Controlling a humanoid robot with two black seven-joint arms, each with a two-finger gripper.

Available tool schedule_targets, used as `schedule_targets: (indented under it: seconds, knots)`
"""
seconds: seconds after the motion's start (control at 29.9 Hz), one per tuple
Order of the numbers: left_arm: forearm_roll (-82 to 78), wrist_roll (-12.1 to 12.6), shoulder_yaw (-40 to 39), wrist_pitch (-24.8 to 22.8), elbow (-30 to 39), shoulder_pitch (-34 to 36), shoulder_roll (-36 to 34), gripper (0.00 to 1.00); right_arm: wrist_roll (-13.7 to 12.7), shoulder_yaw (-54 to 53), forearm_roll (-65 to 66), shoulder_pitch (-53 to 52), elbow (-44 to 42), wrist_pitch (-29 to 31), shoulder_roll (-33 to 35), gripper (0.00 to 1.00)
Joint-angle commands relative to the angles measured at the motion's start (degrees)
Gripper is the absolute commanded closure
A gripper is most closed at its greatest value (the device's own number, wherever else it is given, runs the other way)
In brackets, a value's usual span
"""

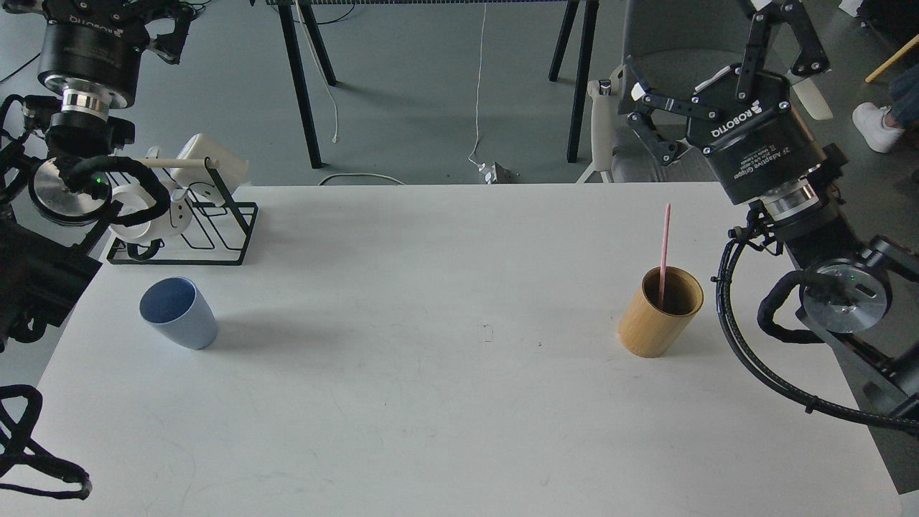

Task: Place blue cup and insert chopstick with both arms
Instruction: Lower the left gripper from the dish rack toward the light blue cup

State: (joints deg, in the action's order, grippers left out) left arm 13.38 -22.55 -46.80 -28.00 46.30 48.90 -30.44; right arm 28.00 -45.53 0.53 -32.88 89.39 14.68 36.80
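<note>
Wide-spread and empty on the right gripper [707,54], hidden on the left gripper [154,18], jaws await step one: grasping the light-blue plastic tumbler [179,312] far left of the tan bamboo cup [661,311] holding the pink chopstick [665,244].

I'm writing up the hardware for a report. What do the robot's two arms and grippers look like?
Both arms are black and jointed, with round silver metal discs at the joints and black corrugated cables looping alongside. A small green light glows on each. The right gripper has a black cylindrical body printed ROBOTIQ in white, with two black linkage fingers. The left gripper has the same marked body; its fingers are cut off at the frame's top.
</note>
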Motion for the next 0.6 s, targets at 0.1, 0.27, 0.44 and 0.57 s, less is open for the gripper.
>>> schedule_targets:
  seconds: [0.1, 0.27, 0.44, 0.57]
  knots:
    - [-15.03, -0.74, 5.30, 0.00, 12.29, 1.28, -14.97, 0.00, 0.00, -1.92, 0.00, 0.01, -0.01, 0.00, -0.06, 0.01]
    - [-23.74, -2.05, 12.51, 0.00, 28.03, 1.46, -28.60, 0.00, 0.00, -2.72, 0.00, 0.10, -0.18, 0.00, -0.42, 0.01]
    - [-29.28, -4.52, 14.19, 0.00, 32.63, 1.20, -35.29, 0.01, 0.00, -2.72, 0.00, 0.45, -0.18, 0.00, -0.33, 0.01]
    - [-30.26, -3.47, 14.36, 0.00, 32.98, 1.11, -38.55, 0.15, 0.00, -2.72, 0.00, 0.62, -0.10, 0.00, -0.15, 0.01]
